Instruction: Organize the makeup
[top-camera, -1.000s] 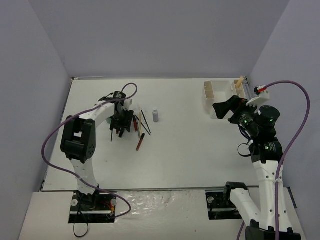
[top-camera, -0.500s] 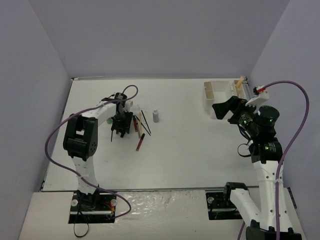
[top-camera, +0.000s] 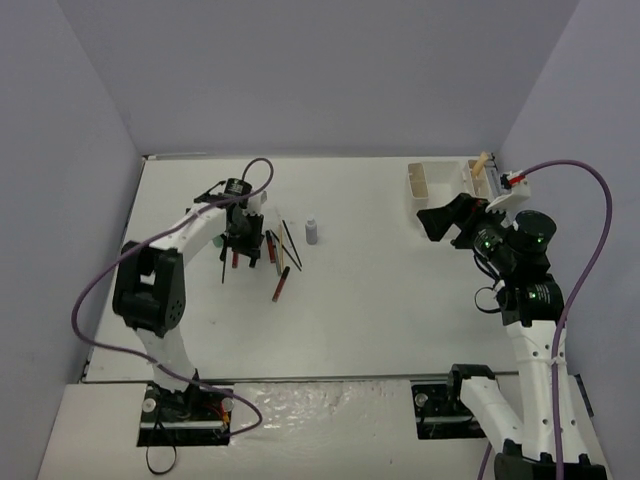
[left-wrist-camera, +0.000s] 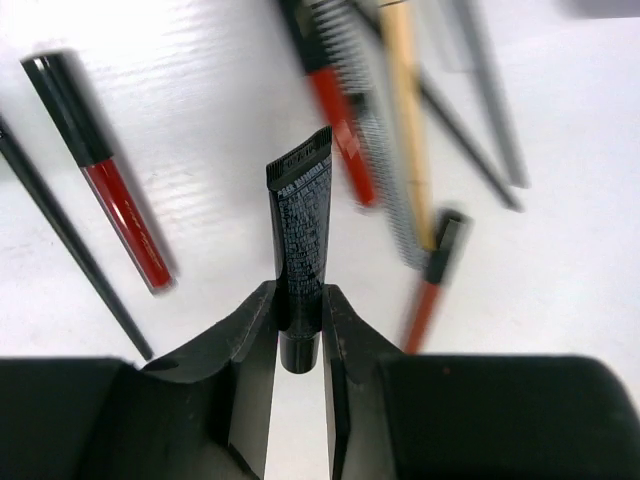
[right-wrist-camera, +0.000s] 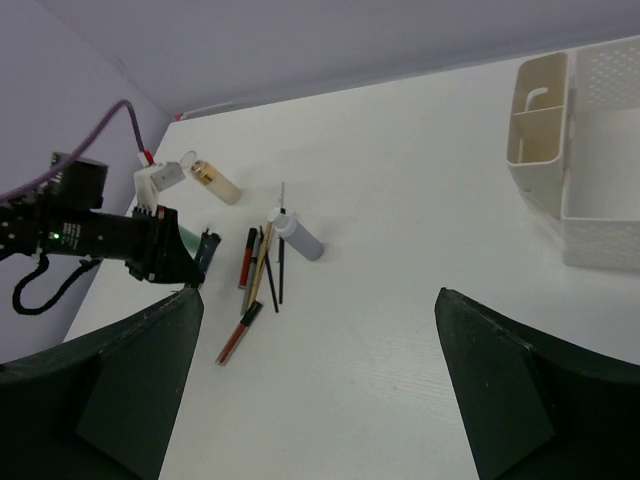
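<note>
Within left tool (left-wrist-camera: 299, 296), black tube (left-wrist-camera: 302, 215) lengthwise, crimped end pointing outward

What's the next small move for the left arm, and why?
Probably lift the left gripper straight up a little: its jaws are shut on the black tube, a red tube and a black pencil lie close beneath, and the white box sits far right.
</note>
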